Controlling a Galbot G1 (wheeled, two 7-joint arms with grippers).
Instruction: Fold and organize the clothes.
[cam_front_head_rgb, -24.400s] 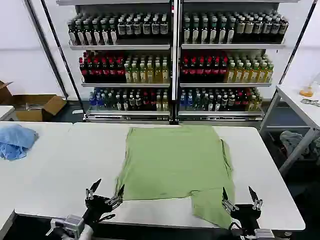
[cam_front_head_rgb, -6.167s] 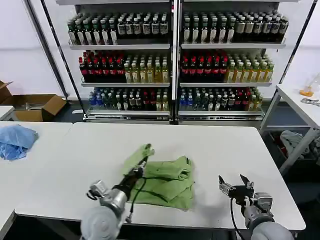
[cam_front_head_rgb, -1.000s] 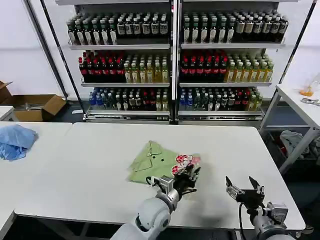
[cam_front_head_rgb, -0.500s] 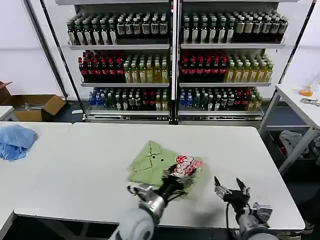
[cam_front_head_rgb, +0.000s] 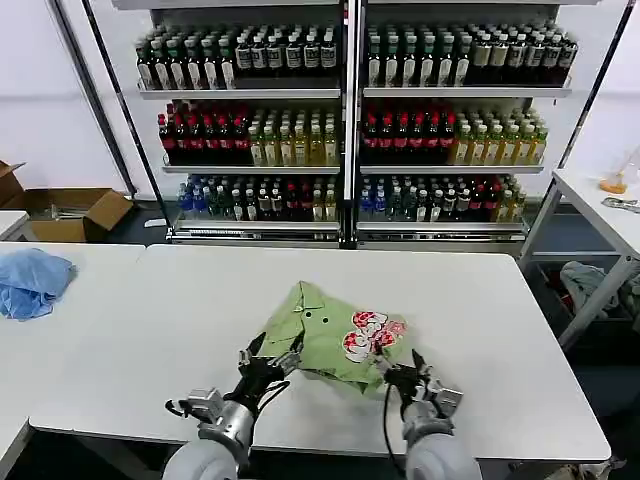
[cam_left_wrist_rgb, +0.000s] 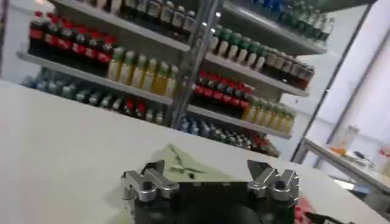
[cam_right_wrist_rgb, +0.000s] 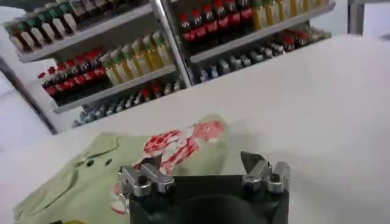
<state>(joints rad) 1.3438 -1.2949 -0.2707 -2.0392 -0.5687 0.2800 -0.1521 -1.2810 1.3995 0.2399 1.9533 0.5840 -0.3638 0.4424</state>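
Both arms have shifted since half a second ago: the left gripper (cam_front_head_rgb: 268, 359) has pulled back from the print toward the shirt's near left corner, and the right gripper (cam_front_head_rgb: 402, 372) has come in from the bare tabletop to the shirt's near right edge. Behind the white table (cam_front_head_rgb: 120, 330) stands a tall rack of shelves (cam_front_head_rgb: 345, 95) packed with bottled drinks, dark, red, yellow and green. A crumpled light blue cloth (cam_front_head_rgb: 30, 280) lies far off on a neighbouring table at the left, and an open cardboard box (cam_front_head_rgb: 70, 212) sits on the floor beyond it. Nothing lies between the grippers and the garment. The green polo shirt (cam_front_head_rgb: 320, 335) rests folded into a compact bundle in the middle of the table, nearer the front edge, collar and buttons up, with the red-and-white print (cam_front_head_rgb: 368, 333) on its right half. The left gripper's fingers are spread wide, tips just at the fabric's edge, gripping nothing. The right gripper's fingers are likewise parted, hovering at the bundle's edge below the print, holding nothing.
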